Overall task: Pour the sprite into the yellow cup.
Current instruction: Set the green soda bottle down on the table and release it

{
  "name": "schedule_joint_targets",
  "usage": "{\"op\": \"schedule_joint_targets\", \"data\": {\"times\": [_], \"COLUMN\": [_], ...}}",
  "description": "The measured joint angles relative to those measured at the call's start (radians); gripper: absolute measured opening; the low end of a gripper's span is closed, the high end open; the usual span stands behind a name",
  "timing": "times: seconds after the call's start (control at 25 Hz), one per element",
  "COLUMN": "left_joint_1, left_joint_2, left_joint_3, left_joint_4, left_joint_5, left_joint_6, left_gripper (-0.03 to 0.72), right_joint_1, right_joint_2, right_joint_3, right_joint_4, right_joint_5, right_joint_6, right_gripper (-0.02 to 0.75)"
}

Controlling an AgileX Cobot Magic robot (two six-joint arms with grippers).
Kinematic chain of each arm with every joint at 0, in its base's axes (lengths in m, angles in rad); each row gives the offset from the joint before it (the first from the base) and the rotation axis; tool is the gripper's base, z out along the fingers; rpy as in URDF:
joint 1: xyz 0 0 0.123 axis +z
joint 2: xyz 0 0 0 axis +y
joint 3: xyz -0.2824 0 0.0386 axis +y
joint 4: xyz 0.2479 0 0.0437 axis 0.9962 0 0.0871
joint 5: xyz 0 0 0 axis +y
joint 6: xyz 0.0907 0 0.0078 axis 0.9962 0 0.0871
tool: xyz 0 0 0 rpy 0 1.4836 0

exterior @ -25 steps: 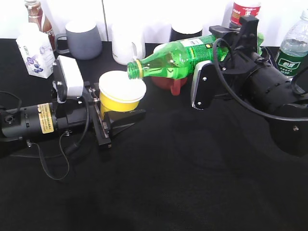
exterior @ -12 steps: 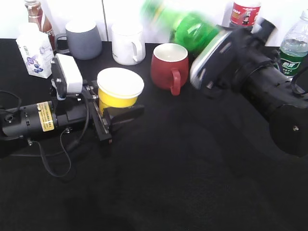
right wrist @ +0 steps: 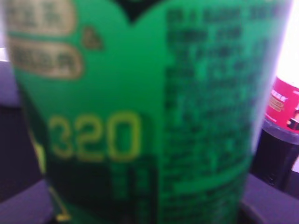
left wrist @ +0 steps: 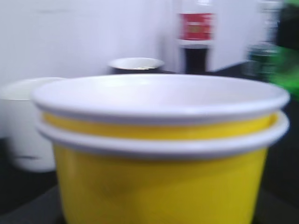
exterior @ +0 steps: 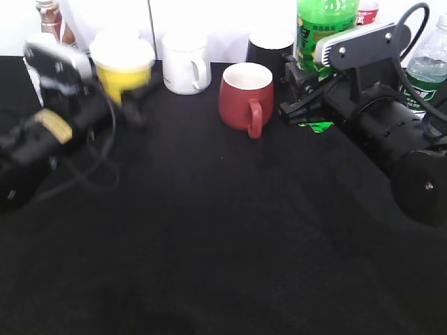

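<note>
The sprite [exterior: 323, 28] stands upright, pinched in the right hand [exterior: 302, 98] at the worktop's [exterior: 230, 244] far right; the yellow cup [exterior: 123, 64], clamped in the left hand [exterior: 133, 98], sits well apart, far left.

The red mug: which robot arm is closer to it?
Right. The right gripper, holding the sprite bottle, sits just right of the red mug; the left gripper is farther left.

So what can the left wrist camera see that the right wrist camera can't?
Only the left wrist view shows the yellow cup, filling the frame, with a white mug behind. Only the right wrist view shows the sprite label close enough to read "320". Both share the red-labelled bottle at the back, and the green sprite, just a blur in the left one.
</note>
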Motion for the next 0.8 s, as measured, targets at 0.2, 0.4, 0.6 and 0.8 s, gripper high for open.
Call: {"op": "schedule_joint_targets", "data": {"times": [0.2, 0.4, 0.6, 0.8], "left_joint_1": [0.076, 0.088, 0.088, 0.088], "left_joint_2": [0.127, 0.290, 0.358, 0.368], "left_joint_3": [-0.156, -0.297, -0.376, -0.378], "left_joint_4": [-0.036, -0.012, -0.002, -0.002], "left_joint_5": [0.001, 0.002, 0.001, 0.002], "left_joint_6": [0.008, 0.008, 0.008, 0.008], "left_gripper": [0.454, 0.454, 0.454, 0.454], "right_joint_1": [0.000, 0.000, 0.000, 0.000], "right_joint_2": [0.000, 0.000, 0.000, 0.000], "right_joint_3": [0.000, 0.000, 0.000, 0.000], "right_joint_4": [0.030, 0.032, 0.032, 0.032], "right_joint_5": [0.000, 0.000, 0.000, -0.004], "right_joint_6": [0.019, 0.023, 0.024, 0.024], "right_gripper": [0.424, 0.424, 0.424, 0.424]}}
